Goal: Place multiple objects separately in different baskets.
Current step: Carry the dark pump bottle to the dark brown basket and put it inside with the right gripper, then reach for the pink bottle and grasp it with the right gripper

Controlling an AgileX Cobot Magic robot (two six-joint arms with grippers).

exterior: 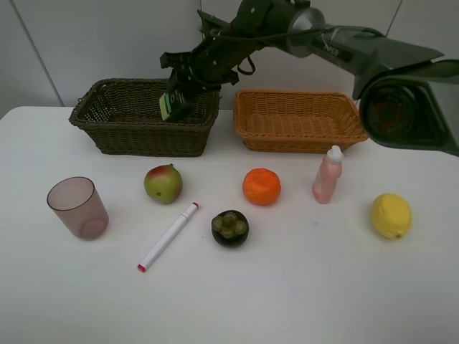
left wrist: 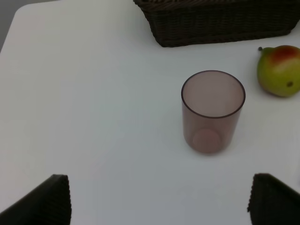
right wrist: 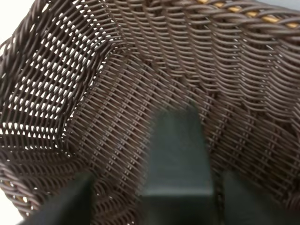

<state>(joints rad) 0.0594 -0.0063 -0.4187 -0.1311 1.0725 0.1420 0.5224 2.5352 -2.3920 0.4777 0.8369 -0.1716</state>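
At the back of the white table [exterior: 323,287], the dark olive-brown basket [exterior: 143,140] is set beside the orange-tan basket [exterior: 301,140]. The right gripper [right wrist: 161,199] is held over the dark one, jaws parted. The dark green block [right wrist: 174,154] is seen between them, touched by neither. The left gripper [left wrist: 159,187] is spread wide near the mauve cup [left wrist: 213,112].

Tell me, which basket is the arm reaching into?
The dark brown basket, left of the orange basket. The right gripper hangs in it, a green block between its open fingers.
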